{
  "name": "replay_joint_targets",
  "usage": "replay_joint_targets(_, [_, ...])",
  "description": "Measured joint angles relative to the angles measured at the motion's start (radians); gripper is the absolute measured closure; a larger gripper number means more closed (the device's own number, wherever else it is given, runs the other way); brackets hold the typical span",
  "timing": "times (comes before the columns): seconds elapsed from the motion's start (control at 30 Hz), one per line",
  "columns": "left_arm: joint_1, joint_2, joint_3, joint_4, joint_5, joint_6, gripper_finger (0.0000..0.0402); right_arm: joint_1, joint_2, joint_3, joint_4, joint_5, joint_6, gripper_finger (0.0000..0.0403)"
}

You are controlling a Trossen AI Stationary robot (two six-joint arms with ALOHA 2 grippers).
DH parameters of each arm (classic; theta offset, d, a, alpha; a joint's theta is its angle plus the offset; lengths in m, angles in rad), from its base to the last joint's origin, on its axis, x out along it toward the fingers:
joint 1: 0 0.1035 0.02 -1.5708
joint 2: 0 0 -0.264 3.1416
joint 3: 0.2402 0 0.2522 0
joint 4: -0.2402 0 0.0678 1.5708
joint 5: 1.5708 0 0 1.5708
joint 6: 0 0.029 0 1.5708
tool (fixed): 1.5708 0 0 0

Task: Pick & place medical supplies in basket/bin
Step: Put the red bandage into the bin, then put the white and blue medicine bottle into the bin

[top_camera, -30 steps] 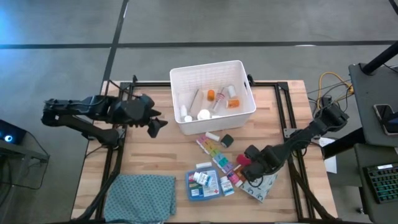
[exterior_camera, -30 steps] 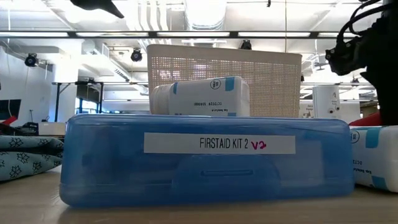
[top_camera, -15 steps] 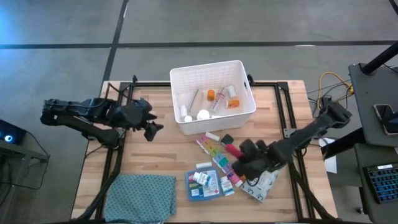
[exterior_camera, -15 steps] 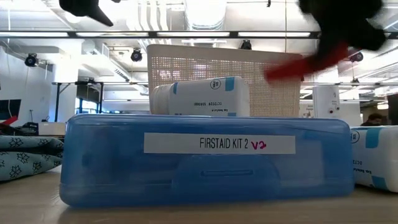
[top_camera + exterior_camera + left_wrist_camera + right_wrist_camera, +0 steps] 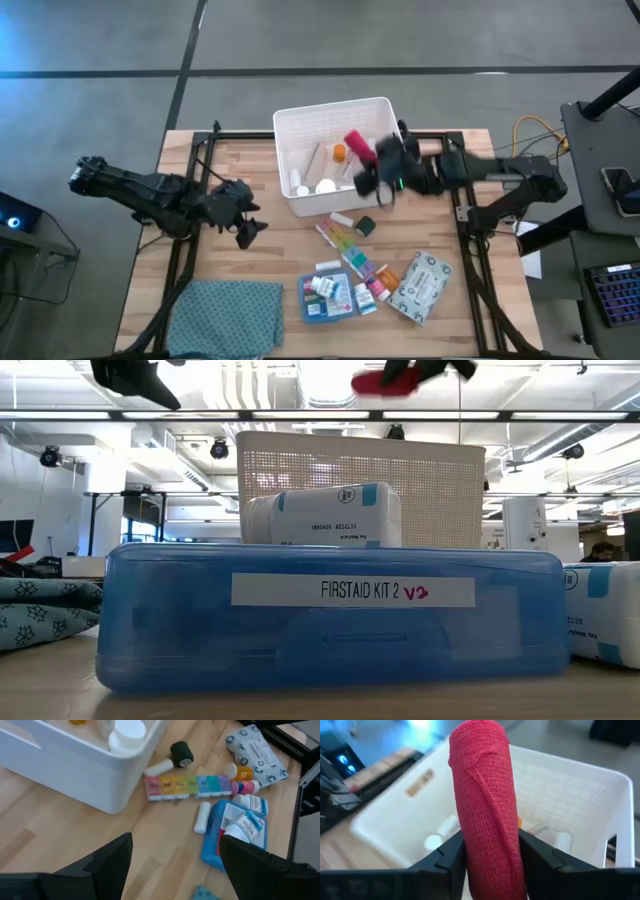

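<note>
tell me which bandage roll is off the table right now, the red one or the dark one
The red bandage roll: it is clamped in the right gripper above the white bin. The dark roll sits on the table just in front of the bin.

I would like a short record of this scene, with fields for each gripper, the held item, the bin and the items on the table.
right gripper: shut on red bandage roll, above white bin
left gripper: open, empty, left of the bin
bin contents: orange container, white bottles
on table: pill organiser, blue first-aid box, wipes pack, teal cloth

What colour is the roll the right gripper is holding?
Red; the bandage roll shows best in the right wrist view.
</note>
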Motion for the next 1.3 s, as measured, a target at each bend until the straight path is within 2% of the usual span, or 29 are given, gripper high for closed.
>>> replay_joint_targets(0.1, [-0.036,0.013,-0.039,0.036,0.003,-0.034,0.0125,-0.15,0.0,0.0,0.018,-0.171,-0.059,0.023])
replay_joint_targets(0.17, [-0.061,0.021,-0.066,0.062,0.011,-0.057,0.0125,-0.21,-0.001,-0.001,0.013,-0.226,-0.07,0.0209])
replay_joint_targets(0.27, [-0.095,0.027,-0.107,0.106,0.013,-0.094,0.0125,-0.239,-0.003,-0.001,0.013,-0.248,-0.081,0.0173])
replay_joint_targets(0.43, [-0.112,0.028,-0.173,0.22,0.016,-0.124,0.0125,-0.21,-0.003,-0.001,0.014,-0.257,-0.129,0.011])
replay_joint_targets(0.53, [-0.112,0.028,-0.202,0.288,0.015,-0.114,0.0125,-0.159,-0.012,-0.001,0.011,-0.244,-0.147,0.0079])
replay_joint_targets(0.67, [-0.115,0.028,-0.25,0.371,0.023,-0.026,0.0125,-0.05,-0.03,-0.001,0.003,-0.239,-0.148,0.0053])
replay_joint_targets(0.9, [-0.127,0.054,-0.319,0.591,0.116,0.296,0.0125,0.168,-0.037,-0.002,-0.128,-0.169,-0.014,0.0044])
replay_joint_targets(1.07, [-0.121,0.178,-0.297,0.675,0.144,0.488,0.0125,0.287,-0.006,-0.002,-0.301,-0.166,0.151,0.0044])
replay_joint_targets(1.3, [-0.074,0.381,-0.16,0.711,0.303,0.624,0.0125,0.412,0.013,-0.011,-0.476,-0.097,0.406,0.0044])
